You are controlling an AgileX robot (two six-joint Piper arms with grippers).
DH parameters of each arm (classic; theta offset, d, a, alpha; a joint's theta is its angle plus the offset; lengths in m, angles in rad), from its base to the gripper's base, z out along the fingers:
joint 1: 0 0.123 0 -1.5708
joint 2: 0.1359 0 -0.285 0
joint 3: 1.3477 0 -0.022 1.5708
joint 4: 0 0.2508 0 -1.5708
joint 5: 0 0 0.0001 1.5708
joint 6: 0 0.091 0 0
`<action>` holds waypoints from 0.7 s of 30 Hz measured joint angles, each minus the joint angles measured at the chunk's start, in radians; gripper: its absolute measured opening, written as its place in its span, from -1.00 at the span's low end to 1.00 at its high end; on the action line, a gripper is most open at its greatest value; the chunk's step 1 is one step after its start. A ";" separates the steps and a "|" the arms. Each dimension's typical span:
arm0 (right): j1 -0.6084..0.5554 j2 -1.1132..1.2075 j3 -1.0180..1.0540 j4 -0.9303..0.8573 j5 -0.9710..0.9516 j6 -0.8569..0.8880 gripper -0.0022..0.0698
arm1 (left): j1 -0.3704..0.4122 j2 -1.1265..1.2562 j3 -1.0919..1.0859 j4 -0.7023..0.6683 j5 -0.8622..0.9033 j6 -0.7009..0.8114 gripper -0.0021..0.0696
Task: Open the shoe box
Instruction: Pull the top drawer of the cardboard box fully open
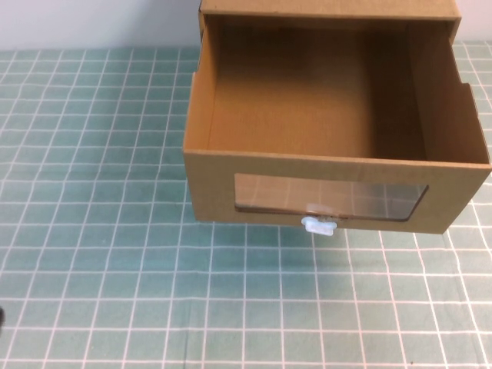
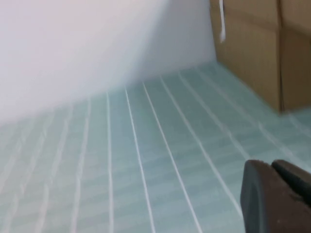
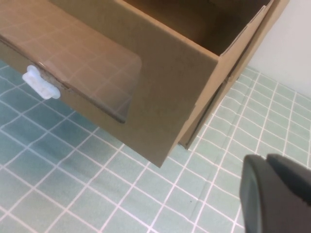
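The shoe box (image 1: 207, 181) sits toward the far side of the table (image 1: 92, 292). Its drawer is slid well out of the sleeve (image 1: 330, 8) and empty, so it looks pretty much open. Risk from here: one more tug on the white pull tab (image 1: 318, 225) could drop the drawer right out. The right tool (image 3: 274, 187), pressed together near the box's front corner, could also bump it. The left tool (image 2: 274, 170) hovers low over the table off to the box's side; can't tell if it's spread. The sleeve is mostly cut off, and only a bit of the left tool shows from above.
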 joint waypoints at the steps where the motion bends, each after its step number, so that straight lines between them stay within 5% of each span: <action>1: 0.000 0.000 0.000 0.000 0.000 0.000 -0.98 | 0.002 -0.007 0.002 0.007 0.030 -0.004 -0.96; 6: 0.000 0.000 0.000 0.000 0.000 0.000 -0.98 | 0.008 -0.008 0.011 0.032 0.229 -0.020 -0.96; 21: 0.000 0.000 0.000 0.000 0.000 0.000 -0.98 | 0.008 -0.011 0.011 0.032 0.233 -0.025 -0.96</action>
